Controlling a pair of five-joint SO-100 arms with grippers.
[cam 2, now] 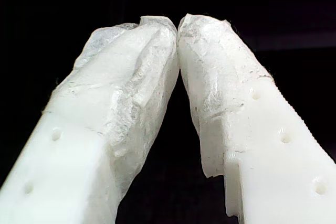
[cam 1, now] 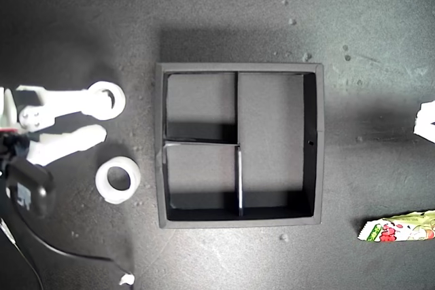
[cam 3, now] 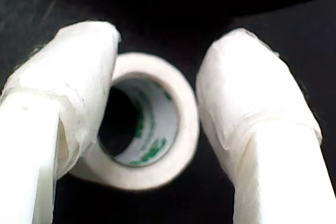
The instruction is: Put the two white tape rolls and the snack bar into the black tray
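Two white ring-shaped tape rolls (cam 1: 107, 98) (cam 1: 118, 179), left of the exterior view; green print inside one, unreadable. My second gripper (cam 3: 157, 114) fingers apart astride it; my first gripper (cam 2: 177, 24) fingers together.

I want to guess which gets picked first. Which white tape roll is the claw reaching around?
The upper tape roll in the exterior view: my second gripper straddles it, open. The lower tape roll lies apart, untouched.

A robotics test bench, seen from overhead: a dark, matte worktop (cam 1: 224, 11) flecked with pale crumbs, a white 3D-printed arm (cam 1: 58, 110) with a black cable (cam 1: 47, 246) trailing from it, and a small set of props laid out around a black tray (cam 1: 239, 67).
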